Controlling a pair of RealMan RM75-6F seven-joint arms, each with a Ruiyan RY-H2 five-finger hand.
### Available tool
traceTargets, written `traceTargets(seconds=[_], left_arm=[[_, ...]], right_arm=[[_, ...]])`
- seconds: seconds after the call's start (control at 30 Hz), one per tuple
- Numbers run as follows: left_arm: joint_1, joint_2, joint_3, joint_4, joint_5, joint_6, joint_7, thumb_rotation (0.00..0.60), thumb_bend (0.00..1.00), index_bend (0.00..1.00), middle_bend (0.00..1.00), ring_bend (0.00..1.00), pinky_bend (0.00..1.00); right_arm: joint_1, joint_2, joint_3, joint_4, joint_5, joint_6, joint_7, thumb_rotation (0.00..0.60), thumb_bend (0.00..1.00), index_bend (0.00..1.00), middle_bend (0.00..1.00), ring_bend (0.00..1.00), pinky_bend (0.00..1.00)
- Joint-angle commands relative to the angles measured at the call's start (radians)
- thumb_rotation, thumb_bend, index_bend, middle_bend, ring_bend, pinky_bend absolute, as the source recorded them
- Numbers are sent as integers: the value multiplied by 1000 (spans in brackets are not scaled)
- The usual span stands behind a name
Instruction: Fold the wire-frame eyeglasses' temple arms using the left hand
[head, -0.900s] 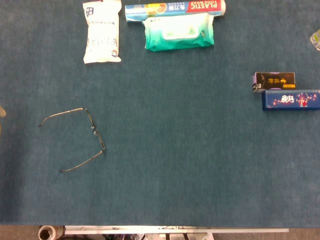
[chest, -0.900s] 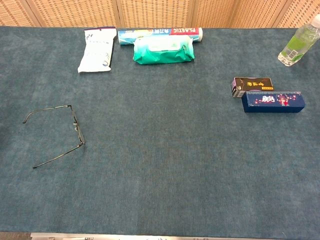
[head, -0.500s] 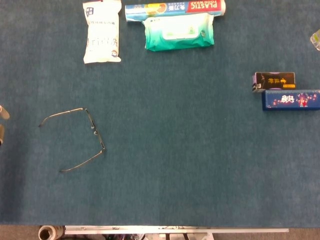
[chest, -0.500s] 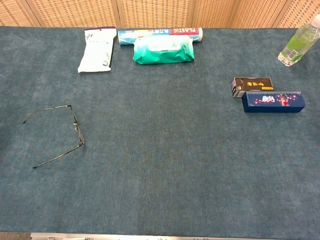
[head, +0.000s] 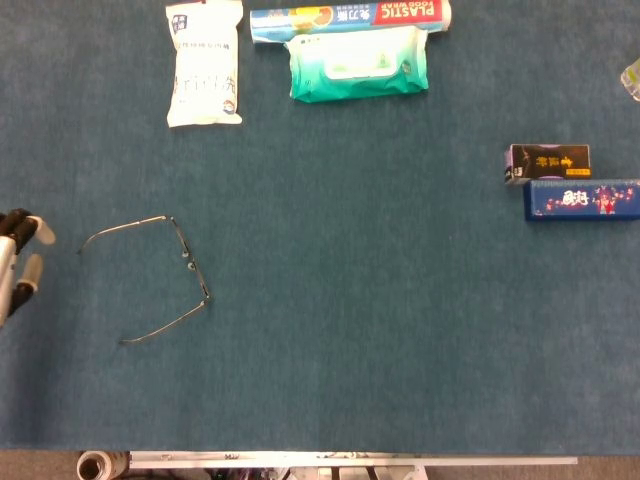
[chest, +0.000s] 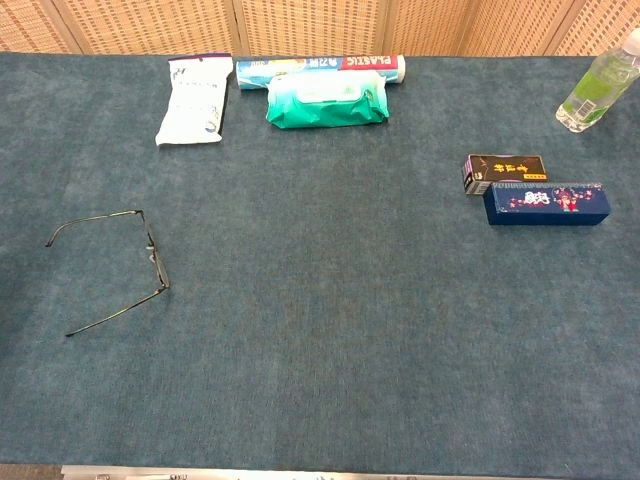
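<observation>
The wire-frame eyeglasses (head: 190, 262) lie flat on the blue table cloth at the left, both temple arms unfolded and pointing left; the chest view shows the eyeglasses (chest: 153, 257) the same way. My left hand (head: 17, 262) enters at the left edge of the head view, fingers apart and empty, a short way left of the temple tips and not touching them. The chest view does not show it. My right hand is in neither view.
At the back lie a white pouch (head: 204, 62), a plastic-wrap box (head: 350, 15) and a green wipes pack (head: 358, 63). Two small boxes (head: 580, 185) sit at the right, a bottle (chest: 592, 85) at the far right corner.
My left hand has come further into the head view from the left edge, toward the eyeglasses. The eyeglasses have not moved.
</observation>
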Motion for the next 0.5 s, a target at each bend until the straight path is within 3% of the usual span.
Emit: traceTargets(seconds=[0.03,0.17,0.27,0.33,0.5], left_arm=[[-18,-3,3,-10,45,5,-6,600,492,444,416,409,543],[-60,14,9,-40,102,-28,16,600,809,439,407,361,533],[-90,27,13,-59,121,-69,34,600,942,420,377,330,518],[-113,37,15,-73,132,-102,57,600,989,395,345,305,492],[-169,56,22,-113,153,-189,133,600,1000,300,252,229,415]], right_arm=[[-3,3,1,-2,-1,5,5,600,360,523,434,262,385],[-8,9,3,-6,-3,15,9,600,360,523,434,263,385],[-12,12,3,-8,-5,22,12,600,361,523,434,263,385],[-14,14,5,-9,-7,28,15,600,361,523,434,263,385],[-15,18,8,-8,-3,29,25,600,360,523,434,263,385]])
